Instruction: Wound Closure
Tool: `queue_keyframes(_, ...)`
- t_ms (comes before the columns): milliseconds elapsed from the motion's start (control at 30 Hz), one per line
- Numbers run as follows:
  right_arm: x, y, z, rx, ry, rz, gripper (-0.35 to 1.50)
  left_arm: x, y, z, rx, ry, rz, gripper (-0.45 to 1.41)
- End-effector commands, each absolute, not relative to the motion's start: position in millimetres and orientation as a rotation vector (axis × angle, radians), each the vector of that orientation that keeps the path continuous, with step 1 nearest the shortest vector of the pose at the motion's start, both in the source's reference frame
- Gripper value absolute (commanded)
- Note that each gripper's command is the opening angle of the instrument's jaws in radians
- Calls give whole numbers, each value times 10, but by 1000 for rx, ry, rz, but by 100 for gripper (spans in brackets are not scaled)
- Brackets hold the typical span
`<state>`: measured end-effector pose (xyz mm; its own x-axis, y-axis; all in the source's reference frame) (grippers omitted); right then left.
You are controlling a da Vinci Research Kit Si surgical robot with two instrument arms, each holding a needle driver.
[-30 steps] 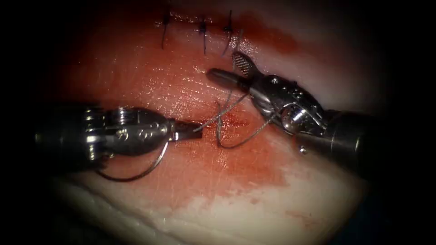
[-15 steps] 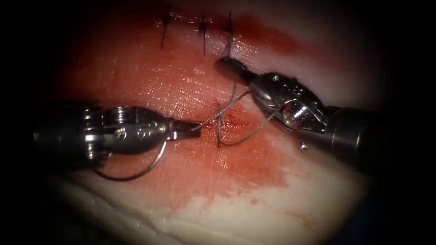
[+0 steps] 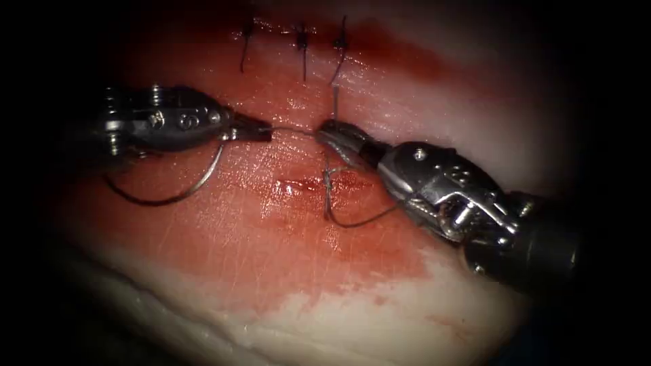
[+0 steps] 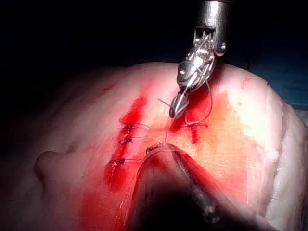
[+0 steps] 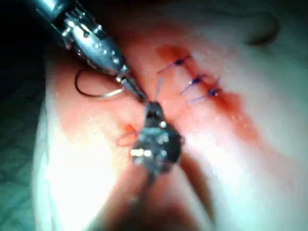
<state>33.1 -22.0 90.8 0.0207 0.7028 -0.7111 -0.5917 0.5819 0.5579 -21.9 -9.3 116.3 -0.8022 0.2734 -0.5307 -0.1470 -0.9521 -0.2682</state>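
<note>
The needle [image 3: 178, 191] is not in the tissue [image 3: 285, 271]. It hangs as a curved wire under the left tool [image 3: 261, 133], out over the left part of the tissue. I cannot tell just what holds it there. The left tool's jaws are closed on the thread [image 3: 293, 130]. A short, tight piece of thread runs from its tip across to the tip of the right tool [image 3: 332, 131]. The right tool's jaws are closed on the thread too, so the two tips are near each other with the thread pulled straight between them. From the right tool's tip the thread goes down to a small knot [image 3: 328, 177] on the tissue, then makes a loop [image 3: 352, 220] that rises off the tissue to the right tool. Another bit of thread sticks up loose from the right tool's tip, short of the stitched cut [image 3: 298, 32]. Three dark stitches [image 3: 302, 42] already sit side by side along the cut, with little thread ends sticking out of them. In the left wrist view the right tool points down at the tissue next to those stitches [image 4: 126, 140].
</note>
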Motion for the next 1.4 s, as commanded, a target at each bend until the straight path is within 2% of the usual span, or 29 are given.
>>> queue_keyframes(33,338,-225,912,118,1182,1005,-35,-225,-92,1170,-863,-316,2766,-45)
queue_keyframes(400,306,-254,920,105,1181,982,-35,-236,-1,1185,-789,-369,2754,-45)
queue_keyframes(600,310,-266,930,96,1172,973,-35,-242,20,1167,-767,-371,2742,-45)
queue_keyframes(867,313,-277,929,94,1164,970,-35,-222,26,1119,-765,-337,2719,-45)
queue_keyframes(1400,318,-317,950,166,1130,880,-35,-198,105,1067,-792,-171,2639,-45)
